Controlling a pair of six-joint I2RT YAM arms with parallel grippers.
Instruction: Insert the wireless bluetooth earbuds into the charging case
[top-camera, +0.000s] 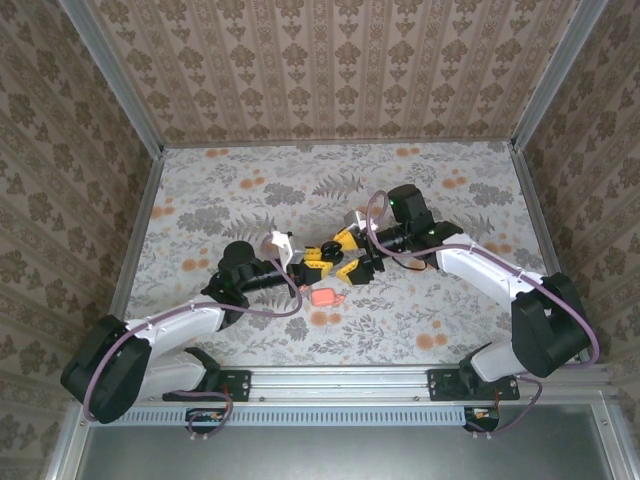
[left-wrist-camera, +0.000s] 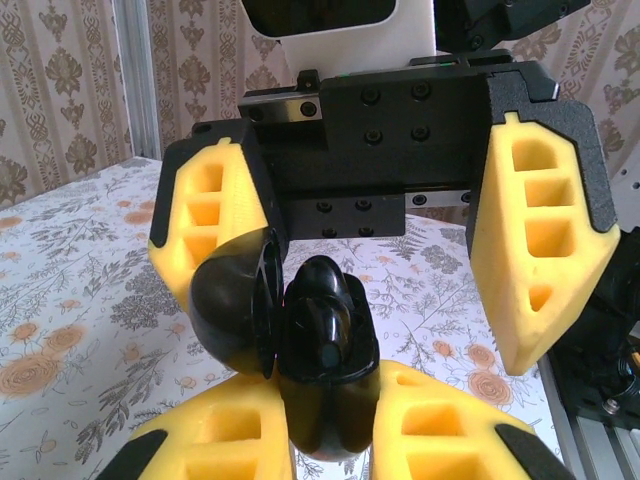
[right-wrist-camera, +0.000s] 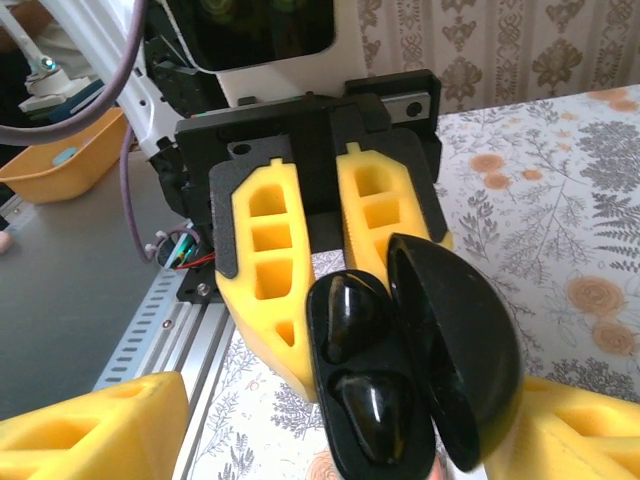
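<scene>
1. Plainly, the left pincer (left-wrist-camera: 330, 450) is clamped on the lower body of the charging case (left-wrist-camera: 335, 395), holding it near the middle of the table (top-camera: 220, 200), seemingly lifted off it, with the lid (left-wrist-camera: 225, 310) swung open to one side
2. Both wireless bluetooth earbuds (right-wrist-camera: 350, 315) look seated one above the other in the wells. I judge the insertion all but done, with probably a seating press and the lid left to close
3. The right pincer (right-wrist-camera: 335, 435) faces the case mouth with its fingers spread wide and the open case between them. To finish well it should narrow, come in square, and press lightly with one fingertip or tip the lid over its hinge. The left grip must stay firm so the case does not twist
4. Case and earbuds are glossy black hard plastic, all rounded, so likely slippery. The lid is a smooth dome
5. The pincer fingers are yellow, matte and hollowed into square cells, probably with slight give
6. A small salmon-pink item (top-camera: 325, 297) lies on the floral-printed table just near of the pincers; what it is I cannot tell
</scene>
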